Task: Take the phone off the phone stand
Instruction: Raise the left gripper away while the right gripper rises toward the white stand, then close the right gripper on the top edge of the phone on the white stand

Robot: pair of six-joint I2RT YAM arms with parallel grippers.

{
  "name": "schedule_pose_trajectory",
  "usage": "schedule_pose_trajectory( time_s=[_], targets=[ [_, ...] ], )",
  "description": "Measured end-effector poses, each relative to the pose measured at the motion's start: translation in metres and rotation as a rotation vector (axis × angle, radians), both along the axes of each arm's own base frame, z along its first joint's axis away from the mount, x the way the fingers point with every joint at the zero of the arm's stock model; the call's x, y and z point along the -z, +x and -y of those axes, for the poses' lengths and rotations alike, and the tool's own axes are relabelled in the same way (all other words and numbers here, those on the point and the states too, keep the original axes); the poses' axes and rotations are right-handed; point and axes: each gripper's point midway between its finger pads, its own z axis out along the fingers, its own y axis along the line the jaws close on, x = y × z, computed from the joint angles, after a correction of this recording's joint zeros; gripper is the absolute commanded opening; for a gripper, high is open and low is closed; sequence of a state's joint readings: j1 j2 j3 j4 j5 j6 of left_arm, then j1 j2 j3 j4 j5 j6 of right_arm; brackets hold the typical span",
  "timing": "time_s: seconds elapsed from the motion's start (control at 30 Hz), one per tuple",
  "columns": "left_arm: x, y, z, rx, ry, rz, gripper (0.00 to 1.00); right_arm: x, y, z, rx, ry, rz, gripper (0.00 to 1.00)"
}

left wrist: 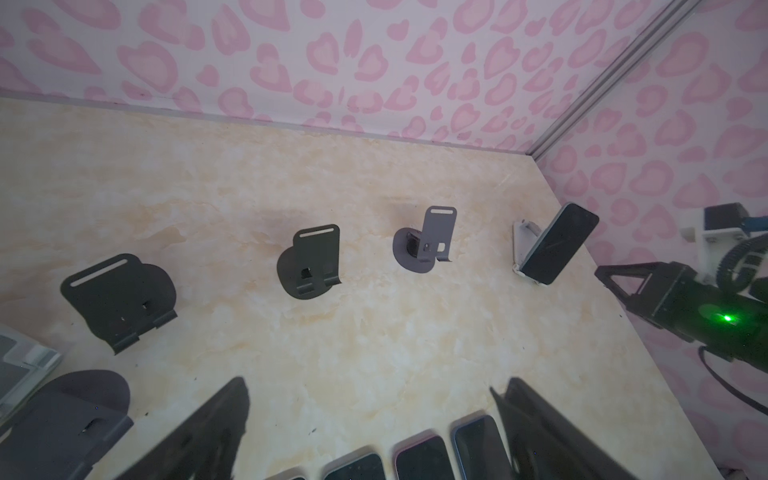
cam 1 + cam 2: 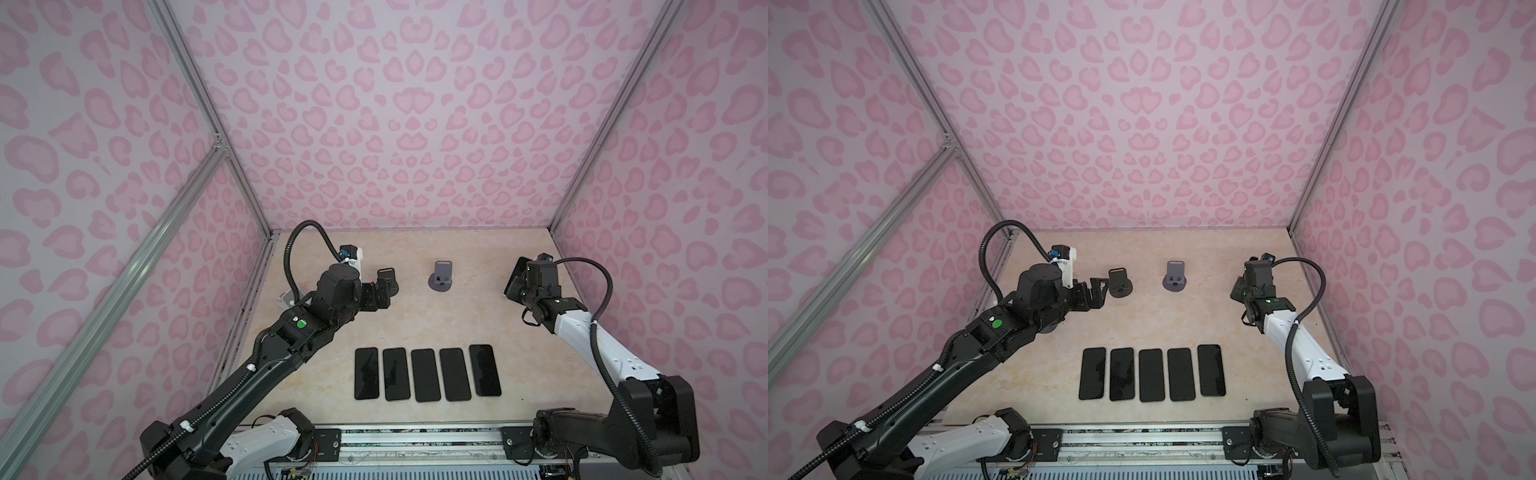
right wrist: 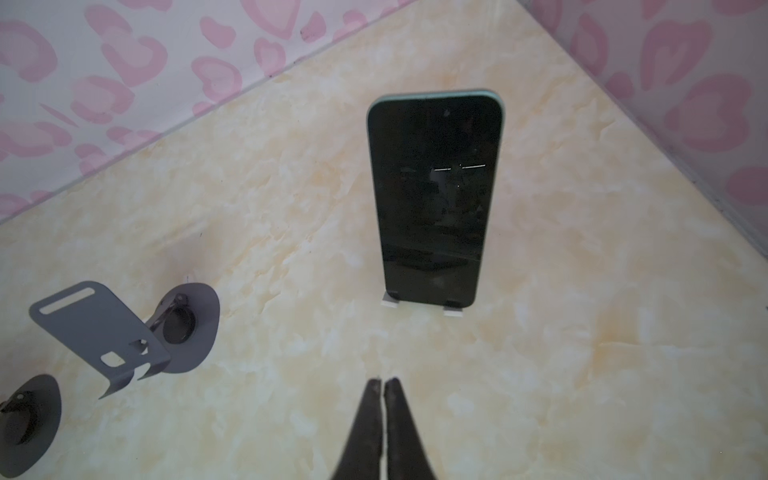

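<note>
While the phone (image 3: 434, 195) leans back on its white stand (image 1: 523, 235) near the right wall (image 2: 665, 257), held from sliding by two small lips (image 3: 452, 311) at its foot, the right gripper (image 3: 383, 384) hangs just short of it, fingers (image 3: 368, 419) pressed together and touching nothing; I'd guess it must spread before taking the edges. The left gripper (image 1: 376, 380) is spread wide and empty beside the bare dark stands (image 1: 309, 266).

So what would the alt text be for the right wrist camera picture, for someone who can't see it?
A dark-screened phone leans upright in a white stand on a beige marbled table. The right gripper, shut and empty, points toward it without touching. An empty grey stand sits nearby.
</note>
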State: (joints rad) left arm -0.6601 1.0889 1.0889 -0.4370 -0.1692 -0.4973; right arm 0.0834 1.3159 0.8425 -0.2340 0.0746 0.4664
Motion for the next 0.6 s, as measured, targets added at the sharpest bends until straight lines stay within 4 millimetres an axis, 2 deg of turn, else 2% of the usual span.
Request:
schedule_pose_trajectory(
  time_s=[0.3,0.6],
  targets=[
    [0.008,-0.004,0.004,0.020,-0.028,-0.039,0.96,0.044,0.005,0.000,-0.038,0.048,-0.134,0.00],
    [0.008,-0.004,0.002,0.011,-0.034,-0.041,0.98,0.058,0.009,-0.009,-0.073,0.091,-0.176,0.01]
  ],
)
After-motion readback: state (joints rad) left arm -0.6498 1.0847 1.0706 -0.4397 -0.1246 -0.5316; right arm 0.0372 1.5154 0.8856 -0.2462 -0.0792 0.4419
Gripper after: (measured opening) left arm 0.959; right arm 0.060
